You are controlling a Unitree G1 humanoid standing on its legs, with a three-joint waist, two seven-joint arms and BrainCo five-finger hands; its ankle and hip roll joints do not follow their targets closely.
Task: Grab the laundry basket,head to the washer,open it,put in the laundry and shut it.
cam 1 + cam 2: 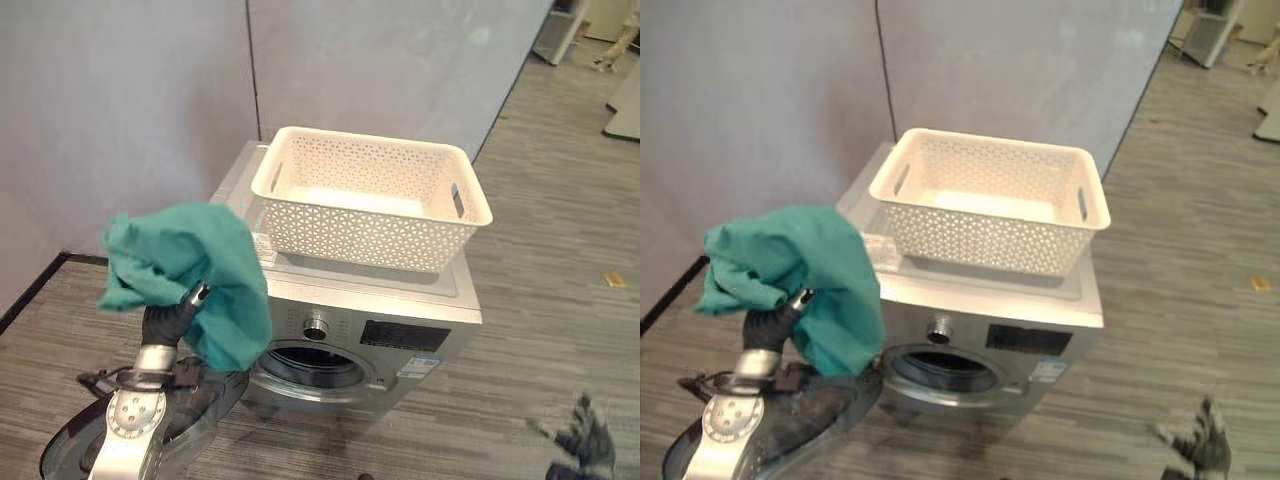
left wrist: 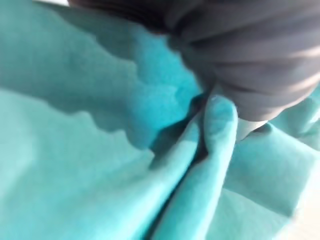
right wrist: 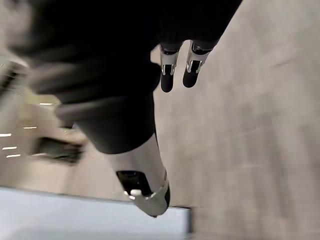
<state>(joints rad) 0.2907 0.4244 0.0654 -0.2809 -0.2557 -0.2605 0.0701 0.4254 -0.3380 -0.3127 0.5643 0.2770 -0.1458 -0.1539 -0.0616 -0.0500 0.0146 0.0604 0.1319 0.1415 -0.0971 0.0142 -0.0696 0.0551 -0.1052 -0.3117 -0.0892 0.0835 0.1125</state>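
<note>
Washer top: basket long axis crosswise; left hand apparently clamps hanging teal cloth.

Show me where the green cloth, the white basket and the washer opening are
green cloth (image 1: 215, 265), left eye view, on the hanging fold.
white basket (image 1: 360, 225), left eye view, on its front wall.
washer opening (image 1: 312, 365), left eye view, on the dark drum mouth.

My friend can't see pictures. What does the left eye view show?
The left robot hand holds up a teal cloth in front of a silver washer whose round door hangs open. A cream laundry basket sits on top of the washer.
</note>
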